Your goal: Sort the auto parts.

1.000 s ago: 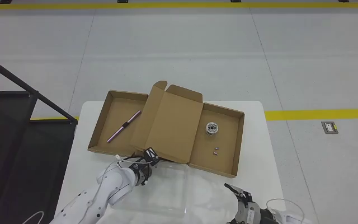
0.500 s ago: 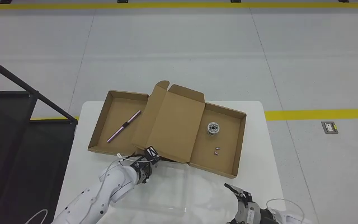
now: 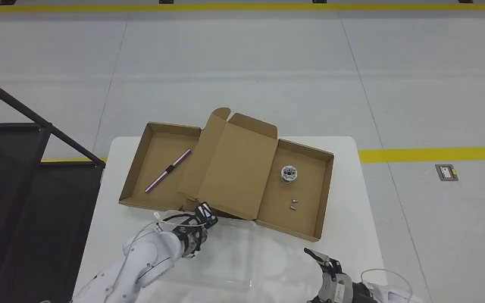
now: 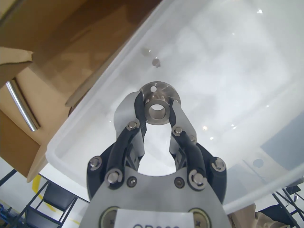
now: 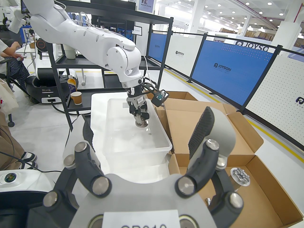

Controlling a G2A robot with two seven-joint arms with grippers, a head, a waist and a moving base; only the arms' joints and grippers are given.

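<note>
White table [image 3: 348,227], clear bin [image 4: 213,36] right beside the cardboard box [image 4: 59,36]. The left gripper [image 4: 155,111] is clamped narrow on a flanged metal hub [image 4: 159,89] low inside the bin, with a small screw [image 4: 156,62] nearby. The right gripper [image 5: 147,119] is spread wide, empty.

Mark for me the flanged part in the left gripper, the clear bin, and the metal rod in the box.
flanged part [image 4: 161,88]: left wrist view, on its flange.
clear bin [image 4: 225,60]: left wrist view, on its bare floor.
metal rod [image 4: 21,106]: left wrist view, at mid-shaft.
</note>
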